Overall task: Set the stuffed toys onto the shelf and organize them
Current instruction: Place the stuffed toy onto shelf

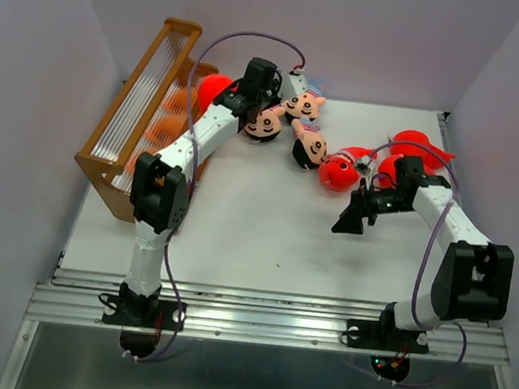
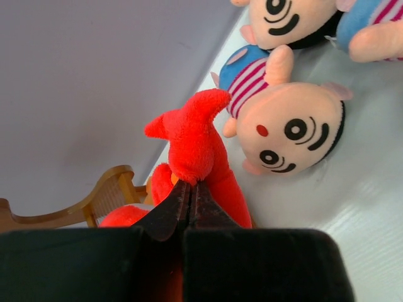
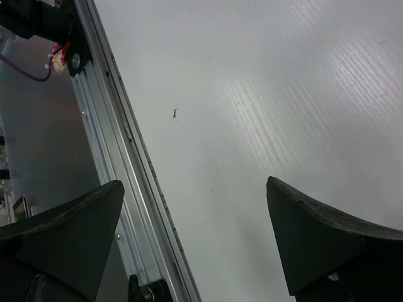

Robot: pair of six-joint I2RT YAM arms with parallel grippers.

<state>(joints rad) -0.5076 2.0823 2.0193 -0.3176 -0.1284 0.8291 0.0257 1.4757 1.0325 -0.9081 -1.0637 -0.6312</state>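
In the left wrist view my left gripper (image 2: 191, 187) is shut, its tips pinching the plush of a red stuffed toy (image 2: 192, 141) whose pointed tail sticks up. That red toy (image 1: 213, 87) is beside the upper end of the shelf (image 1: 149, 99), a stepped wooden rack at the far left holding round orange toys (image 1: 167, 129). Three dolls with striped bodies lie just right of the left gripper. More red toys (image 1: 339, 171) (image 1: 418, 146) lie at the right. My right gripper (image 1: 350, 218) (image 3: 195, 207) is open over bare table, holding nothing.
The shelf's wooden frame (image 2: 107, 189) shows just behind the held toy, with a doll close on its right. An aluminium rail (image 3: 119, 157) runs along the table's near edge below the right gripper. Grey walls enclose the left, back and right.
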